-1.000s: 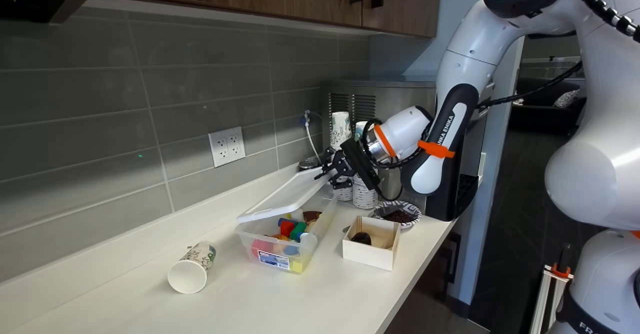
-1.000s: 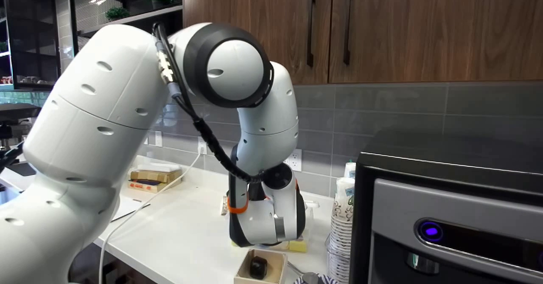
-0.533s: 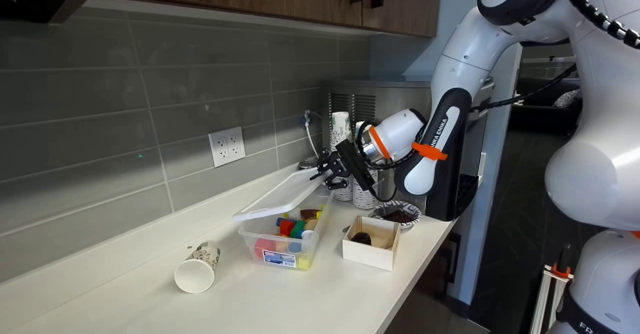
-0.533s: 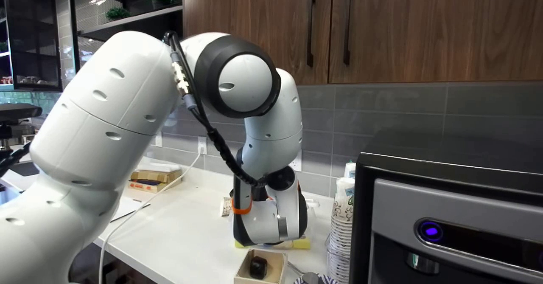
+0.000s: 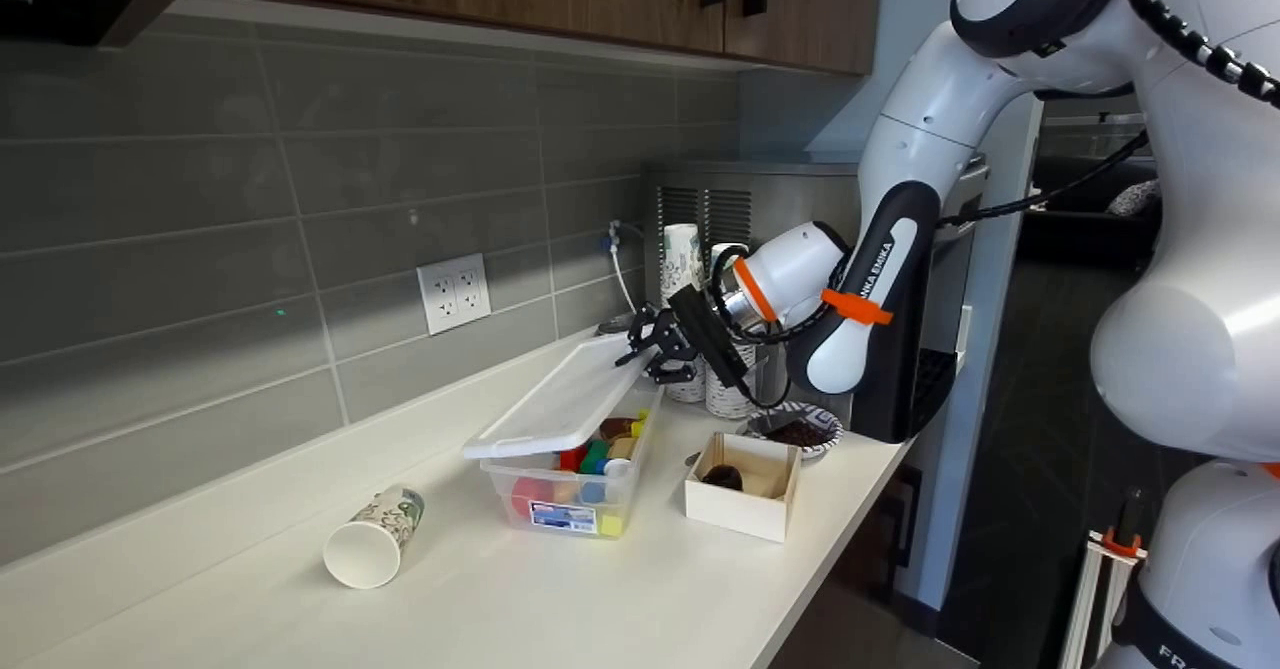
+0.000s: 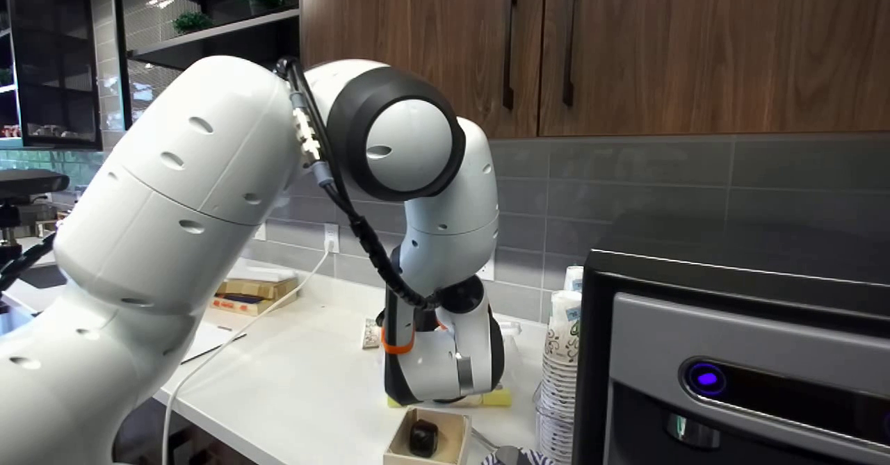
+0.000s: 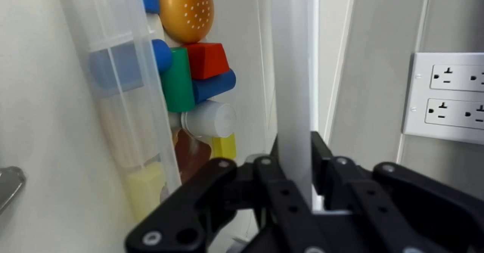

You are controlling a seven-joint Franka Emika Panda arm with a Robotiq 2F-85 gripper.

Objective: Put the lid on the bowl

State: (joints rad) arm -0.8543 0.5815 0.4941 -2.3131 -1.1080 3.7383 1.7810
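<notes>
Within the tool (image 7: 296,143) — the tilted lid (image 5: 558,399)

A flat rectangular translucent-white plastic lid (image 5: 562,397) slants above a shallow rectangular clear plastic tub (image 5: 563,495), one end pinched and raised in the pincer (image 7: 295,151), the other low over the tub's labelled end; whether it touches the rim there cannot be told. It sits off to one side, leaving part of the opening uncovered. The tub stands upright on the counter (image 5: 470,589), its label (image 5: 563,517) blue and white.
</notes>
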